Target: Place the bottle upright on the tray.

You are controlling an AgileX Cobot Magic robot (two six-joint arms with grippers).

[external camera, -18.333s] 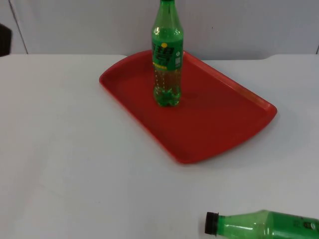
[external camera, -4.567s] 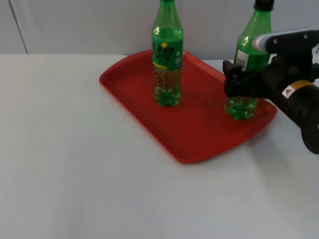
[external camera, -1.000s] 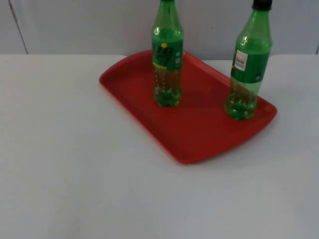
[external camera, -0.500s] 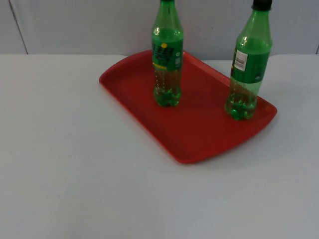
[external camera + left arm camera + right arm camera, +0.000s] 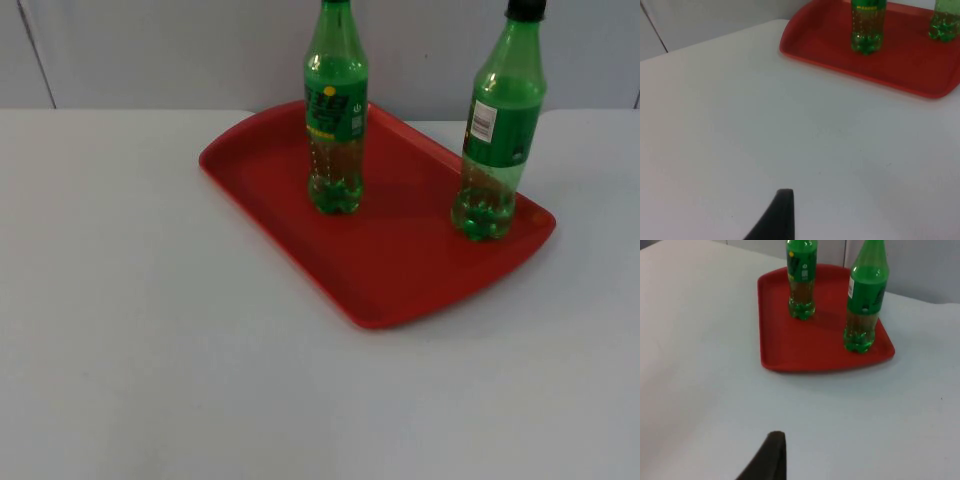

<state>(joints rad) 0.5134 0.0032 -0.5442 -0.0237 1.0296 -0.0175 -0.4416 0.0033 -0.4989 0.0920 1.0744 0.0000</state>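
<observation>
Two green plastic bottles stand upright on the red rectangular plastic tray (image 5: 400,270). The black-capped bottle (image 5: 497,130) sits close to the tray's right corner, just inside the rim. The labelled bottle with yellow print (image 5: 336,110) stands nearer the far edge, well apart from it. White table (image 5: 150,350) lies open all around the near side. Left claw's black fingertip (image 5: 775,217) and right claw's fingertip (image 5: 767,457) hang over bare table; whether either is spread I cannot tell.
</observation>
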